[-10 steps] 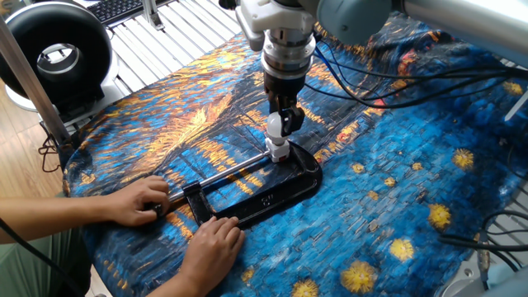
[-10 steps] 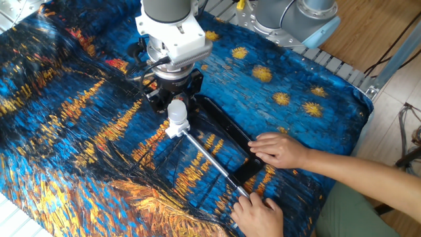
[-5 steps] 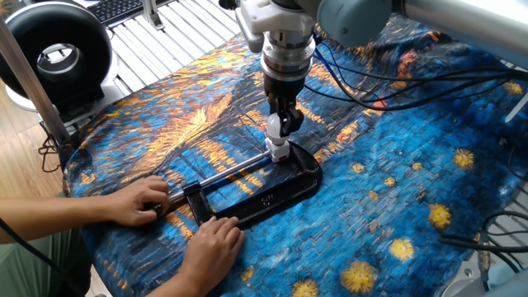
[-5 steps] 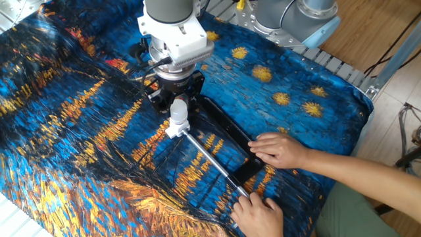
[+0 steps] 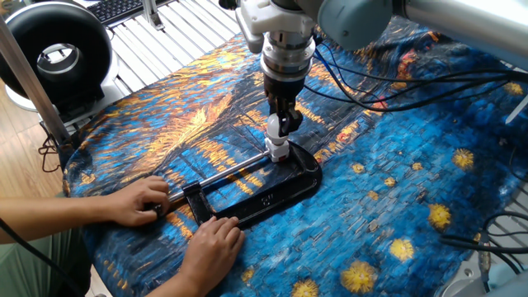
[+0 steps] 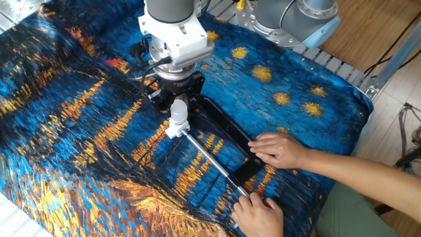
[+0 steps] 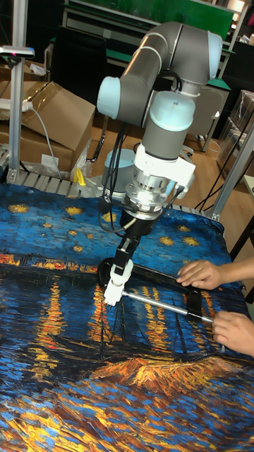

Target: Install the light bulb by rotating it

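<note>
While the arm is reaching straight down near the middle of the counter (image 5: 429, 165), the end effector (image 5: 281, 125) is gripping the light bulb (image 5: 275, 126), its two dark fingers (image 6: 193, 90) closing against the frosted dome from either side. The bulb is standing upright with its long axis vertical, rounded dome pointing up toward the wrist and white cylindrical neck pointing down into the white socket block (image 5: 278, 151). In the other fixed view the bulb (image 6: 177, 108) is showing as a smooth, matte white shape directly above the squarish socket (image 6: 173, 129). The socket is sitting at the jaw of a black metal clamp (image 5: 276, 193), whose shiny steel rod (image 6: 212, 157) is running away toward 5 o'clock in that view. A person's two hands (image 6: 278, 149) are pressing on the clamp's far end. A glossy cloth printed with blue and orange brushstrokes and yellow stars is covering the counter.
</note>
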You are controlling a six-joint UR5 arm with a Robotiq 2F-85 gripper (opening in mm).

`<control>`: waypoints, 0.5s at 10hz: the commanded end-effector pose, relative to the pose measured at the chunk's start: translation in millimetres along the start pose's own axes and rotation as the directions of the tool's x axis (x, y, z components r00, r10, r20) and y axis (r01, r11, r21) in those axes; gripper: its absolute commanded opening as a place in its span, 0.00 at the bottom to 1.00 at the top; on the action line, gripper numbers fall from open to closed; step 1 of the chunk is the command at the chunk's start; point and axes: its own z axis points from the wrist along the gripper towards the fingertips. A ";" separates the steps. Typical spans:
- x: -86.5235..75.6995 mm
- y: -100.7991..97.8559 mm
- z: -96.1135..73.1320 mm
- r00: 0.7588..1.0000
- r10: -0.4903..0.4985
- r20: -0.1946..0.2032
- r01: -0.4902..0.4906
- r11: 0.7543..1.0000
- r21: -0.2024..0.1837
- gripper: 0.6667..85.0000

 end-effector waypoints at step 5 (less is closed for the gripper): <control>-1.3 1.2 -1.2 0.991 0.134 0.020 -0.134 0.991 0.007 0.50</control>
